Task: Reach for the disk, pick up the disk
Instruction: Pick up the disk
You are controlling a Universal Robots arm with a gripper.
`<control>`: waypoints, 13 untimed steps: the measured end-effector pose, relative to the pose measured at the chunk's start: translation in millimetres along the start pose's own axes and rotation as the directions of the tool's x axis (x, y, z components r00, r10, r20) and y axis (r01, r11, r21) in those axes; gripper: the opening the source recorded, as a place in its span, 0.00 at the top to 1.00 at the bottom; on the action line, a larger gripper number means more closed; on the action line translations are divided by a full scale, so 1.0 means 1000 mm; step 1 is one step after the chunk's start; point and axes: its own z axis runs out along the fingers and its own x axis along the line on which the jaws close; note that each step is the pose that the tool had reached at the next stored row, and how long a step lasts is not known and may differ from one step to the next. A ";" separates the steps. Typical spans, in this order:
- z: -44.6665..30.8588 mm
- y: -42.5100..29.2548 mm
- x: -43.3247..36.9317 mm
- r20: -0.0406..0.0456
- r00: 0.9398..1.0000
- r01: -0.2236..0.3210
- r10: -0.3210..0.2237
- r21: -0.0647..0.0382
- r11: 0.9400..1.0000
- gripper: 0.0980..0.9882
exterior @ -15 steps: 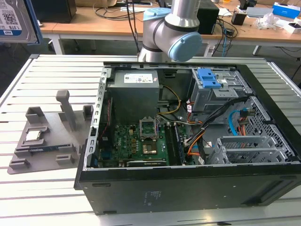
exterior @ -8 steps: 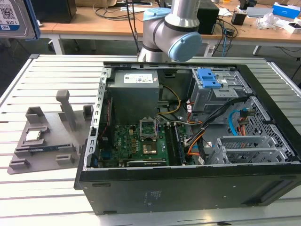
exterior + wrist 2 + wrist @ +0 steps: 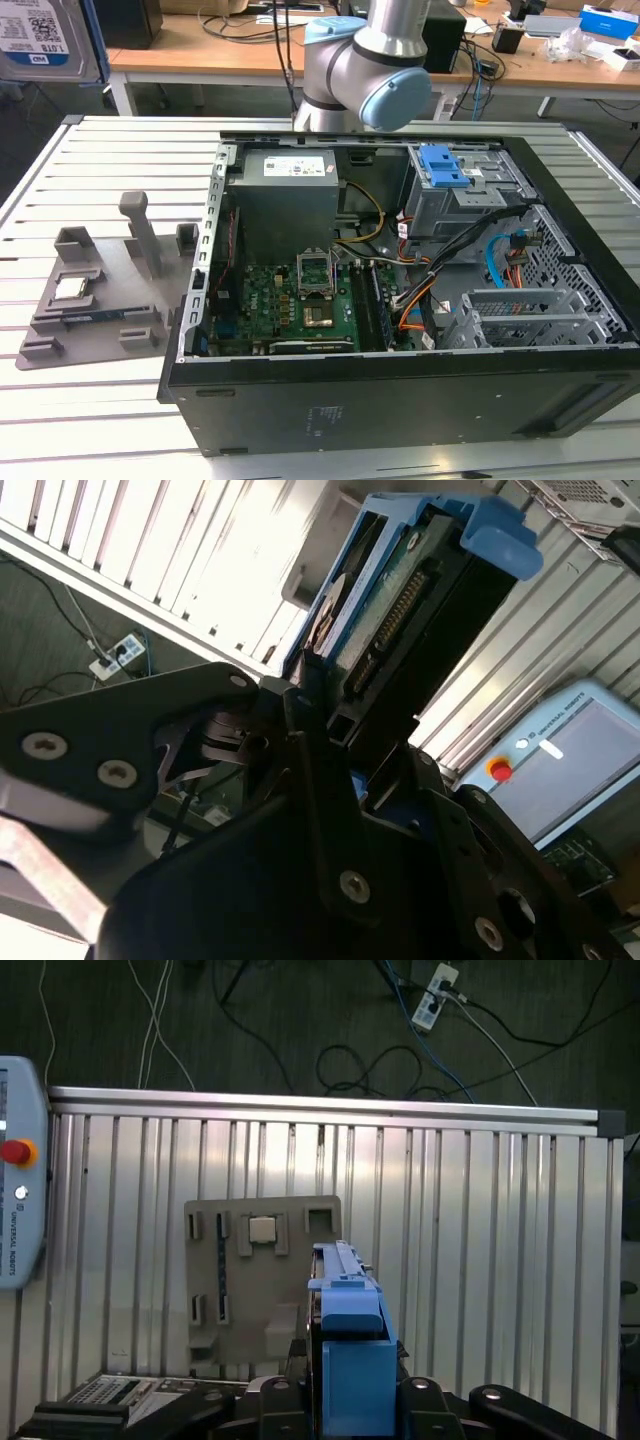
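The disk point(image 3: 400, 610) stands edge-on between my gripper's point(image 3: 345, 730) black fingers point(image 3: 312, 695), its connector side and blue plastic frame showing. In the first wrist view the disk point(image 3: 350, 1360) rises from the gripper point(image 3: 350, 1395), high above the slatted table point(image 3: 480, 1260). In the exterior view the disk point(image 3: 45, 40) hangs at the top left corner with its white-and-blue label showing, well above the table. The gripper is shut on the disk.
An open computer case point(image 3: 400, 280) lies on the table, with a bare blue bracket point(image 3: 445, 165) in its drive bay. A grey fixture plate point(image 3: 100, 290) to the exterior view's left carries a small silver chip point(image 3: 70, 288). A teach pendant point(image 3: 15, 1160) lies at the table's edge.
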 end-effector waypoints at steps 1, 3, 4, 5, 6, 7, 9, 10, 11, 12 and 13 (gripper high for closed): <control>-0.0003 -0.0057 0.0003 0.000 1.000 0.000 0.000 0.000 1.000 0.70; -0.0006 -0.0136 0.0006 0.000 1.000 0.000 0.000 0.000 1.000 0.70; -0.0008 -0.0195 0.0008 0.000 1.000 0.000 0.000 0.000 1.000 0.70; -0.0011 -0.0261 0.0011 0.000 1.000 0.000 0.000 0.000 1.000 0.70; -0.0013 -0.0311 0.0014 0.000 1.000 0.000 0.000 0.000 1.000 0.70; -0.0015 -0.0361 0.0016 0.000 1.000 0.000 0.000 0.000 1.000 0.70; -0.0017 -0.0429 0.0019 0.000 1.000 0.000 0.000 0.000 1.000 0.70; -0.0019 -0.0464 0.0020 0.000 1.000 0.000 0.000 0.000 1.000 0.70; -0.0020 -0.0491 0.0021 0.000 1.000 0.000 0.000 0.000 1.000 0.70; -0.0022 -0.0547 0.0024 0.000 1.000 0.000 0.000 0.000 1.000 0.70; -0.0023 -0.0588 0.0026 0.000 1.000 0.000 0.000 0.000 1.000 0.70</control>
